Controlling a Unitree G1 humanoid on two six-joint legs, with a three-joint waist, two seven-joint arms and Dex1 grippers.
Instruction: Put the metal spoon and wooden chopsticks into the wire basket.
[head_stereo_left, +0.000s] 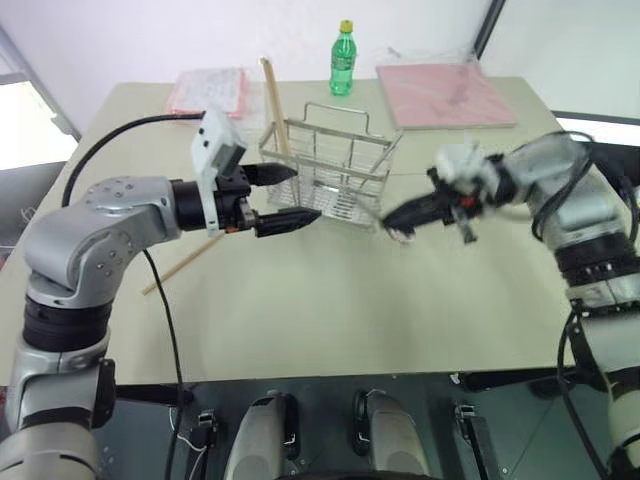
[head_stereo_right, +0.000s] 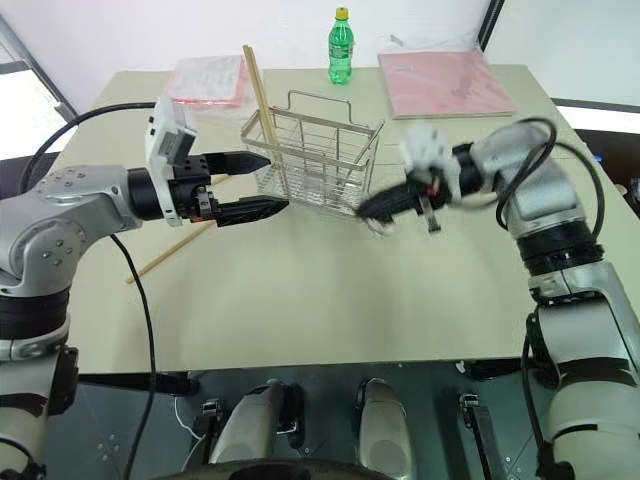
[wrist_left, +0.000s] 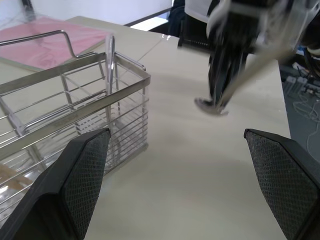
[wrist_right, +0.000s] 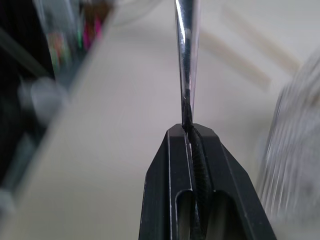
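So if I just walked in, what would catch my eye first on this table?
Probably the right gripper, shut on a shiny metal spoon and held just above the table beside the wire basket. That basket sits mid-table with two wooden chopsticks standing in it, while another chopstick lies flat on the table to its left. The left gripper hangs open by the basket, and a green bottle stands at the far edge.

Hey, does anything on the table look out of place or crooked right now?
One chopstick lies loose on the table, slanting beside the left arm, while two other chopsticks already stand leaning in the basket. The spoon is not in the basket yet; it is pinched in the right gripper. Nothing looks spilled or damaged.
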